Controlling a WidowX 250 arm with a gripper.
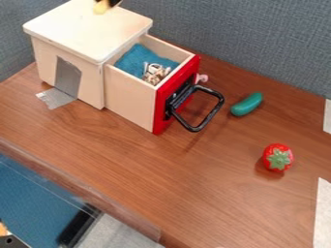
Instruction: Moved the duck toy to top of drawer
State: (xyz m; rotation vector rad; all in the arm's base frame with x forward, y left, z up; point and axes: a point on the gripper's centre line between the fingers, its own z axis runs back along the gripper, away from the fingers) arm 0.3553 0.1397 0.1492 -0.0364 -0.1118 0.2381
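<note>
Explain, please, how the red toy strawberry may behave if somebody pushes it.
The strawberry would probably roll rather than slide, since its sides look rounded. Its shiny red surface suggests a stiff, moulded toy, perhaps a little slippery.

A blue-grey wall with a woven texture [259,43] stands along the back of a brown wood-grain desk [161,179]. Two whitish strips [327,116] [323,213] lie at the desk's right side. Below its slanting front edge, at the lower left, are a blue surface [32,193], a black bar [77,225] and a grey patch [123,233]. The light is soft, with faint shadows on the wood
</note>
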